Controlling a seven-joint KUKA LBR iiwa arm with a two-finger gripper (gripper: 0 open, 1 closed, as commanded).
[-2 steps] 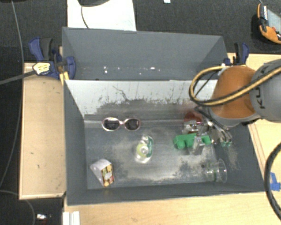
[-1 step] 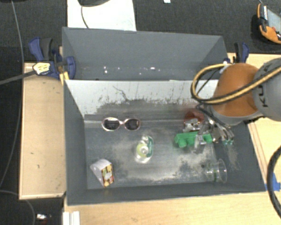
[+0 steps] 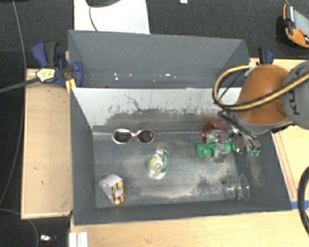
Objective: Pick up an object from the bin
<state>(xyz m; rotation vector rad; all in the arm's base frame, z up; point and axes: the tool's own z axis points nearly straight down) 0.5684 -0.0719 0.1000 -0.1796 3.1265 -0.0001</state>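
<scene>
1. Crowding the 3 o'clock side of the grey bin (image 3: pixel 144 60), the arm's orange wrist cover (image 3: pixel 262 96) and looped cables hide part of the right wall and the floor under them.
2. The pincer (image 3: pixel 222 147) sits low at about 2 o'clock, a tangle of metal parts; whether it is wide or narrow I cannot tell.
3. A small green object (image 3: pixel 205 151) lies right against the pincer on its 9 o'clock side. Its shape is hard to make out, and I cannot tell whether it is gripped.
4. Just beyond it, toward 12 o'clock, a dark red thing (image 3: pixel 210 127) shows near the back wall, partly covered by the pincer.
5. A clear glass (image 3: pixel 238 187) at 4 o'clock is nearly lost against the scuffed floor.
6. Sunglasses (image 3: pixel 133 136) lie at 10 o'clock along the foot of the back wall.
7. A clear wrapped item with green and yellow inside (image 3: pixel 158 163) rests near the middle, toward 9 o'clock.
8. A small packet with a colourful side (image 3: pixel 113 188) sits at 8 o'clock, near the left corner, well apart from the pincer.
</scene>
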